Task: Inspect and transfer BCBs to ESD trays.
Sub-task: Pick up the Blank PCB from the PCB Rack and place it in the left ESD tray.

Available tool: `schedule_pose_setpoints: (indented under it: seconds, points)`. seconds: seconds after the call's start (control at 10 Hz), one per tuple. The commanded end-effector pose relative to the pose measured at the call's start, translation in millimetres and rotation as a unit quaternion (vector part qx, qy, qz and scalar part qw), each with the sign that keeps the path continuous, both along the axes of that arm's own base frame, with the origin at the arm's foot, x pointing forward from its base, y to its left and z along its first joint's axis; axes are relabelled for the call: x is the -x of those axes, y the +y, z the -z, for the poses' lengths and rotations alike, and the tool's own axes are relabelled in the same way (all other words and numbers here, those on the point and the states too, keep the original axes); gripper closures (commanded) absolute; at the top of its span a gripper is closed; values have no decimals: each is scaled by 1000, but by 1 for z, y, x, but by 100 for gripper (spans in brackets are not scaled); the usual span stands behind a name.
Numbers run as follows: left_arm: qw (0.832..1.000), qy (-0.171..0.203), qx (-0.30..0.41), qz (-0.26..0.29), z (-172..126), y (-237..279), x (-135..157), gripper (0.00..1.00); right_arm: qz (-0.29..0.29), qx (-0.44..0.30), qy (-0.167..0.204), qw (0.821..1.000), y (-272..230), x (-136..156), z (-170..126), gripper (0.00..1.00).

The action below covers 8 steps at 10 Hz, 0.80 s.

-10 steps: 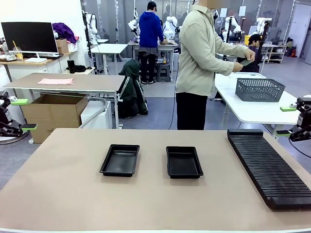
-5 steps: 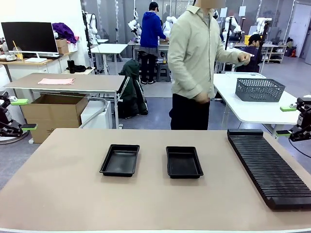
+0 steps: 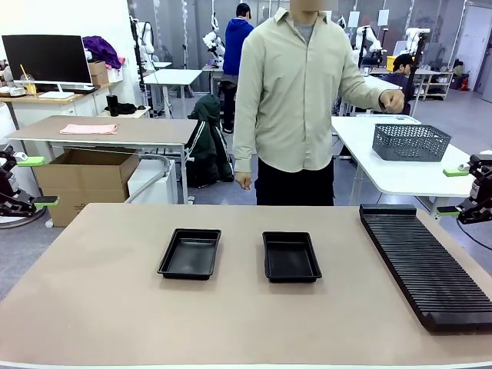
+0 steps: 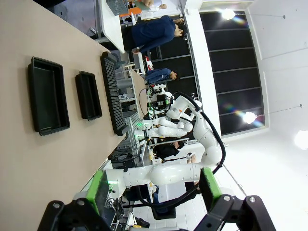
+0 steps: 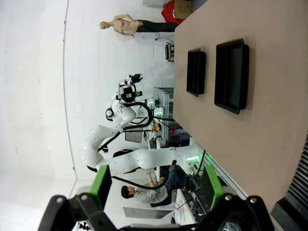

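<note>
Worktop (image 3: 100, 307): two ESD trays (image 3: 190, 253) side by side at middle, both bare. Status: left jaws, right jaws fully open, empty, at worktop sides. I'd await BCBs from person (image 3: 296, 92), grip edges, lay flat.

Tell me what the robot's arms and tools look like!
The left arm and right arm are white, round and jointed. The left tool and right tool are black, each with two fingers tipped by bright green pads.
</note>
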<state>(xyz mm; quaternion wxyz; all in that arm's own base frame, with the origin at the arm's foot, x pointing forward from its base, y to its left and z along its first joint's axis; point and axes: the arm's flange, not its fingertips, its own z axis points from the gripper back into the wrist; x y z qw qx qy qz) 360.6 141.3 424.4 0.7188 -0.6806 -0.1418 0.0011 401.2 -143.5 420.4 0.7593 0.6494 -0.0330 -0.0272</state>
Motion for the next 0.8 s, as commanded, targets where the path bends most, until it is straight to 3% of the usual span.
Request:
schedule_pose_setpoints:
  seconds: [0.0, 0.7]
  points:
    - [1000, 0, 0, 0, 0, 0, 0, 0, 0, 0, -1, 1000, 0, 0, -1, 0]
    - [1000, 0, 0, 0, 0, 0, 0, 0, 0, 0, -1, 1000, 0, 0, -1, 0]
